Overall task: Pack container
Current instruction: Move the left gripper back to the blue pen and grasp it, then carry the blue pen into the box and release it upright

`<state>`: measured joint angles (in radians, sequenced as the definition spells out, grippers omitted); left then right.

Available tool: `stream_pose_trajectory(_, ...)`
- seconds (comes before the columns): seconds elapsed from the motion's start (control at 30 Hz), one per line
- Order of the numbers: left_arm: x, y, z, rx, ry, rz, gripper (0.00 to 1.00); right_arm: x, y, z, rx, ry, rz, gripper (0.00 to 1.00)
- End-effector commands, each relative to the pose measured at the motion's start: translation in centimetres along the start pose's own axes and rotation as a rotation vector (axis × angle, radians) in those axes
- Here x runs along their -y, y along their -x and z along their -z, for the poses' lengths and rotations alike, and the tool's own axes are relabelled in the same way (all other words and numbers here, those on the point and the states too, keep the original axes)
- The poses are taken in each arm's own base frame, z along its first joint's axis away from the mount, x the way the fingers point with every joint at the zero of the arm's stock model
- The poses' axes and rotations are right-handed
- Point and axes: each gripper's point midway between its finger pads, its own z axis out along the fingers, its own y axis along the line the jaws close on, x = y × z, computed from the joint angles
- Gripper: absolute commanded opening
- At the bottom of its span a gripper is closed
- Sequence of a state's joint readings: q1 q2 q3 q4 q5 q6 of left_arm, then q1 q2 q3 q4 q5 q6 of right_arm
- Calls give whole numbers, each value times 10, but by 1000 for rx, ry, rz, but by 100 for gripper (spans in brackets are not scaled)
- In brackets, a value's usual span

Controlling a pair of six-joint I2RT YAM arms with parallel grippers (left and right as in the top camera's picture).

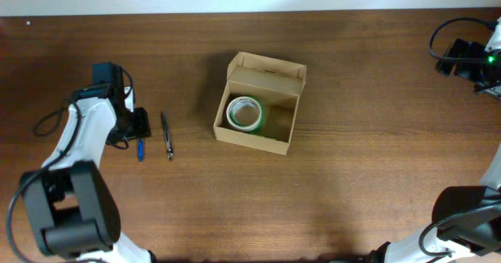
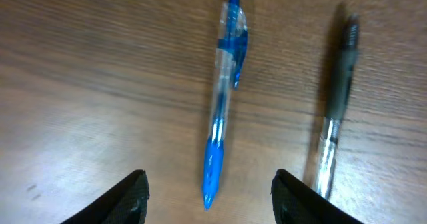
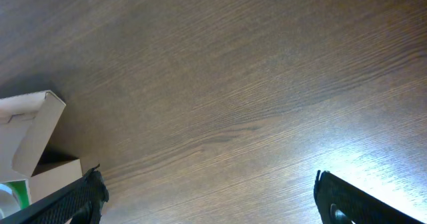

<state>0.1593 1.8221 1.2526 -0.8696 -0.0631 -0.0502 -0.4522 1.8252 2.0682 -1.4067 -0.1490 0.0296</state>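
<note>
The container (image 1: 284, 133), a small tan cardboard box with its flap lid open, stands mid-table with a green-and-white tape roll (image 1: 245, 113) inside; its corner shows in the right wrist view (image 3: 30, 134). A blue pen (image 1: 141, 149) and a black-and-silver pen (image 1: 167, 135) lie side by side to its left. My left gripper (image 1: 138, 124) is open just above the blue pen (image 2: 223, 97), fingers (image 2: 209, 197) straddling its tip, with the black pen (image 2: 335, 104) to the right. My right gripper (image 3: 210, 197) is open and empty at the far right (image 1: 477, 63).
The wooden table (image 1: 352, 177) spreads around the box. Cables run from both arms at the left (image 1: 47, 122) and far right (image 1: 446, 32). The arm bases stand at the front edge (image 1: 70, 216).
</note>
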Motion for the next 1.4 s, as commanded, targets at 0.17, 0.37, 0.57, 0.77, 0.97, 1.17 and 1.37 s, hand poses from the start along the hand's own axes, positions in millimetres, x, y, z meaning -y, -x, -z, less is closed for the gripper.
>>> stream_pose_trajectory(0.17, 5, -10, -32, -79, -18, 10, 59, -1, -1, -4, -11, 9, -10, 99)
stream_pose_trajectory(0.37, 6, -14, -49, -113, -17, -4, 59, -1, -1, -4, -11, 9, -10, 99)
stream_pose_trajectory(0.57, 7, -22, -66, -164, -15, -10, 49, -1, -1, -4, -11, 9, -10, 99)
stream_pose_trajectory(0.77, 7, -23, -70, -172, -14, -10, 14, -1, -1, -4, -11, 9, -10, 99)
stream_pose_trajectory(0.97, 8, -21, -68, -167, -19, -11, 2, -1, -1, -4, -11, 9, -10, 99)
stream_pose_trajectory(1.17, 31, 26, -22, -55, -164, -134, 2, -1, -1, -4, -11, 9, -10, 99)
stream_pose_trajectory(1.37, 42, 105, 99, 249, -188, -339, 2, -1, -1, -4, -11, 9, -10, 99)
